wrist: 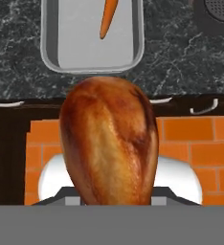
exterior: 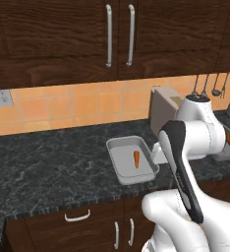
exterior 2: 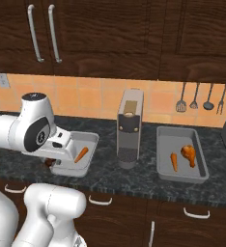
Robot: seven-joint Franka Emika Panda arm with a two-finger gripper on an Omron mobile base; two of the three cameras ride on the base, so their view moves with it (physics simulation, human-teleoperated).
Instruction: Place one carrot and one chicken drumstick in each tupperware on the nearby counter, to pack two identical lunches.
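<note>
A browned chicken drumstick looms large in the hand view, with my gripper shut on it; the fingers are hidden behind the meat. It hangs just in front of the counter's front edge, near the left tupperware, a grey tray holding one carrot. That tray and its carrot lie just beyond the drumstick in the hand view. The right tupperware holds a carrot and a second drumstick.
A grey coffee machine stands on the counter between the two trays. Dark wood wall cabinets hang above, and utensils hang on the orange tiled wall at the right. Lower cabinet handles sit just under the counter edge.
</note>
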